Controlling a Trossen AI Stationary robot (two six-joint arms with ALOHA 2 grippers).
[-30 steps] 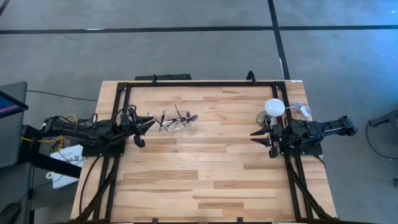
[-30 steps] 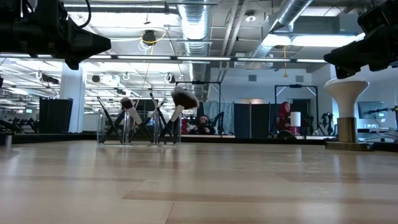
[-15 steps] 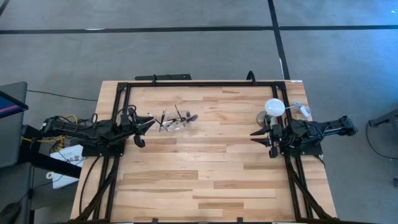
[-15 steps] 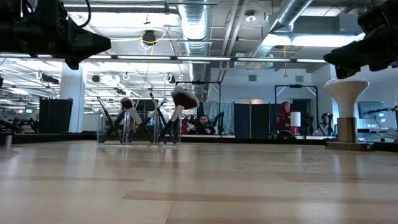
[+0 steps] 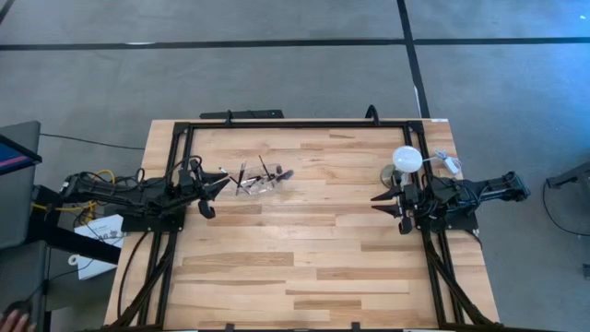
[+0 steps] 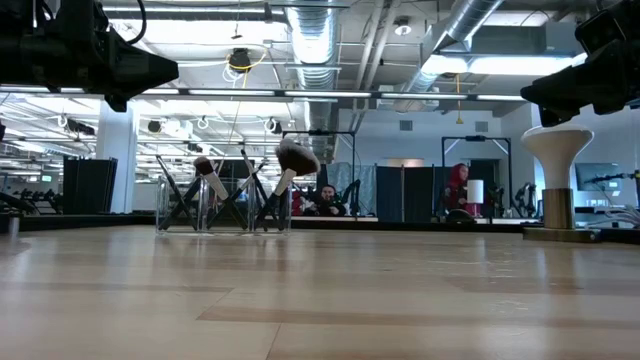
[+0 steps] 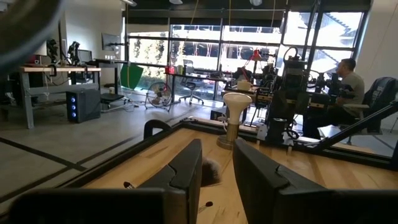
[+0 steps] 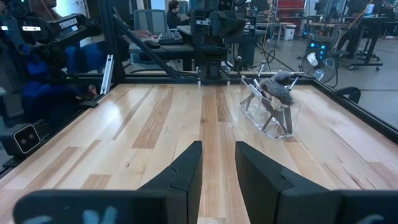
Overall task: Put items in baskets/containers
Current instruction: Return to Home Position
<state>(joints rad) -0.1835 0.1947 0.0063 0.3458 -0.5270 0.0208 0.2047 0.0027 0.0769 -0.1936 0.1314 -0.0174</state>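
The clear plastic container (image 5: pixel 256 182) stands on the table near its far left part, also seen in the low view (image 6: pixel 222 212) and the right wrist view (image 8: pixel 272 111). Several slim dark makeup brushes (image 6: pixel 240 188) stick out of it, leaning on its walls; one has a fluffy head (image 6: pixel 297 156). My left gripper (image 5: pixel 216 195) waits open at the table's left edge, just left of the container. My right gripper (image 5: pixel 387 205) waits open at the right edge, far from the container. Neither touches anything.
A white lamp with a flared top on a stand (image 5: pixel 406 160) sits at the table's far right, beside my right arm, with a white cable (image 5: pixel 448 162) behind it. A black frame (image 5: pixel 304 123) runs along the table's far, left and right edges. Bare wood fills the middle and near side.
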